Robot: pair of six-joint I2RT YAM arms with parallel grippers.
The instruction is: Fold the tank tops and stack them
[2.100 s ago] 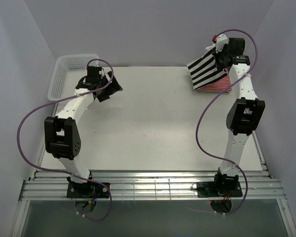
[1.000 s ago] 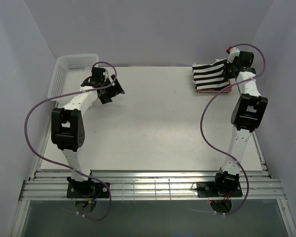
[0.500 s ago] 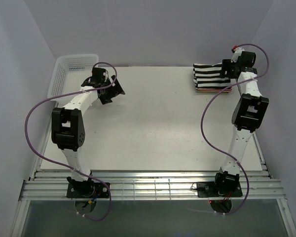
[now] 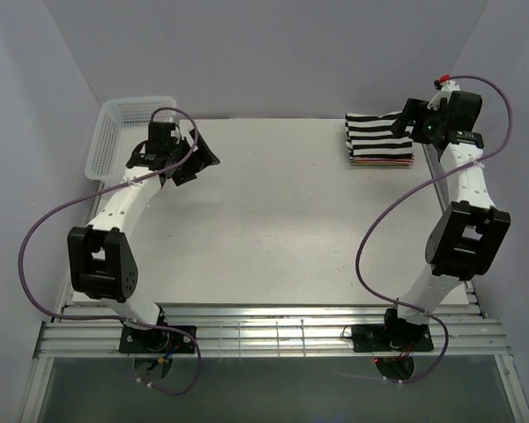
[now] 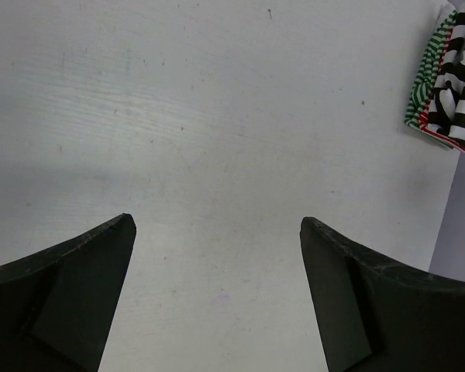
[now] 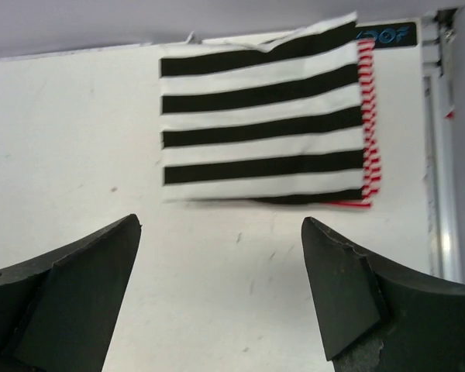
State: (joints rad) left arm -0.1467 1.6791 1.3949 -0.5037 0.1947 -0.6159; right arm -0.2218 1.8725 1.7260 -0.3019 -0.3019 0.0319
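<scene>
We look down on a white desk [image 4: 273, 229]. Over its far-left part the left jaws hang spread wide and empty, near a white mesh basket [image 4: 115, 123]. In the far-right corner the tank tops [image 4: 379, 141] lie folded in one stack. The black-and-white top [image 6: 263, 132] is uppermost, with red-and-white [image 6: 370, 116] and green-and-white [image 5: 421, 81] edges showing beneath. The right jaws hover just beside the stack, spread wide, gripping nothing.
</scene>
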